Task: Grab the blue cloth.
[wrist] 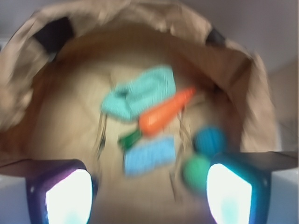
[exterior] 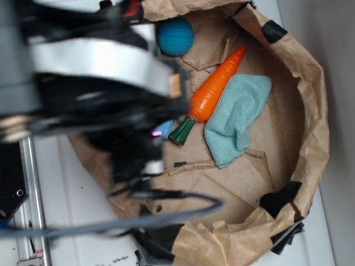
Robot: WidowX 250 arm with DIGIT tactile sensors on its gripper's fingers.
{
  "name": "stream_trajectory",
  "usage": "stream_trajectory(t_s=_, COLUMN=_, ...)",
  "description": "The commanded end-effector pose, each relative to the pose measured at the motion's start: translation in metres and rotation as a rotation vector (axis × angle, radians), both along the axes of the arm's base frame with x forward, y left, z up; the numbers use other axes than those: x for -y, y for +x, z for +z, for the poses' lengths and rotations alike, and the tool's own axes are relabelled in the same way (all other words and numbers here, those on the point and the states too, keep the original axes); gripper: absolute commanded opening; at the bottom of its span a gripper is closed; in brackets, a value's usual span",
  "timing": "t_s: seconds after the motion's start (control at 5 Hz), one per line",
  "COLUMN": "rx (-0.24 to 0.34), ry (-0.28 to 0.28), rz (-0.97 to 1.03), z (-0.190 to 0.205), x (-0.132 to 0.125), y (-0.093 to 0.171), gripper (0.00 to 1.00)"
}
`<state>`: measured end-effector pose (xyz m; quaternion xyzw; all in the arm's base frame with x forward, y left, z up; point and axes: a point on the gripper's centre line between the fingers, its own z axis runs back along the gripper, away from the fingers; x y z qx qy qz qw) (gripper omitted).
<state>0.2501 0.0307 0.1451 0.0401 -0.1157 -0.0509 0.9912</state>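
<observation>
The blue cloth (exterior: 236, 119) is a pale teal washcloth, crumpled on the floor of a brown paper bin, right of centre. In the blurred wrist view the blue cloth (wrist: 139, 93) lies beyond the carrot. An orange toy carrot (exterior: 214, 88) with a green top lies touching its left edge. My gripper (wrist: 147, 196) is open, its two glowing fingers (wrist: 67, 196) wide apart with nothing between them. It hovers at the near side of the bin, well short of the cloth. In the exterior view the dark arm hides the gripper.
A brown paper bin wall (exterior: 312, 112) rings everything. A dark-blue ball (exterior: 175, 36) sits at the back of the bin. A light-blue sponge (wrist: 149, 156) and a green ball (wrist: 196, 171) lie close ahead of my fingers. A black cable (exterior: 142, 220) loops across the bin's left rim.
</observation>
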Motion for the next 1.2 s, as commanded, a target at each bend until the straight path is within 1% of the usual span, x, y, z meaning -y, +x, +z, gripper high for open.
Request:
stream_trajectory(t_s=0.0, rx=0.032, ry=-0.122, rz=-0.147, z=-0.046, x=0.009, y=0.065, gripper=1.0)
stream_trajectory(t_s=0.2, rx=-0.046, ry=-0.143, rz=-0.217, z=-0.084, x=0.034, y=0.075, gripper=1.0)
stream_trajectory(t_s=0.4, rx=-0.124, ry=-0.112, rz=-0.193, z=-0.084, x=0.046, y=0.08, gripper=1.0)
stream_trajectory(t_s=0.6, rx=-0.189, ry=0.038, rz=-0.132, z=-0.09, x=0.036, y=0.089, gripper=1.0)
stream_trajectory(t_s=0.8, rx=-0.241, ry=0.097, rz=-0.042, z=-0.094, x=0.011, y=0.086, gripper=0.0)
stream_trajectory(t_s=1.0, rx=-0.228, ry=0.1, rz=-0.013, z=-0.088, x=-0.011, y=0.08, gripper=0.0)
